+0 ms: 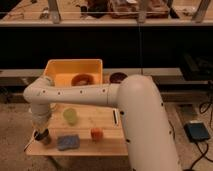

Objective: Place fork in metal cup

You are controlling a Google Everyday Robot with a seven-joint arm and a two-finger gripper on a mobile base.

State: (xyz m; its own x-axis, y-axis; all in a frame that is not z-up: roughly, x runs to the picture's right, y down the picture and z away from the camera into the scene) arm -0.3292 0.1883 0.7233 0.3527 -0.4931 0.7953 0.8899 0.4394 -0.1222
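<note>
My gripper (41, 132) hangs at the front left corner of the wooden table (111, 146), right above the metal cup (45, 139). The cup is a small dull grey tumbler and most of it is in view below the gripper. A slim pale streak (28, 146) lies at the table's left edge just beside the cup. It may be the fork, but I cannot tell whether it is held, in the cup or lying on the table.
A green translucent cup (70, 116) stands right of the gripper. A blue sponge (68, 142) and a small orange object (96, 133) sit near the front edge. A white-headed utensil (116, 117) lies by my arm. A yellow bin (60, 75) holding a brown bowl (82, 79) and a dark bowl (118, 77) are behind.
</note>
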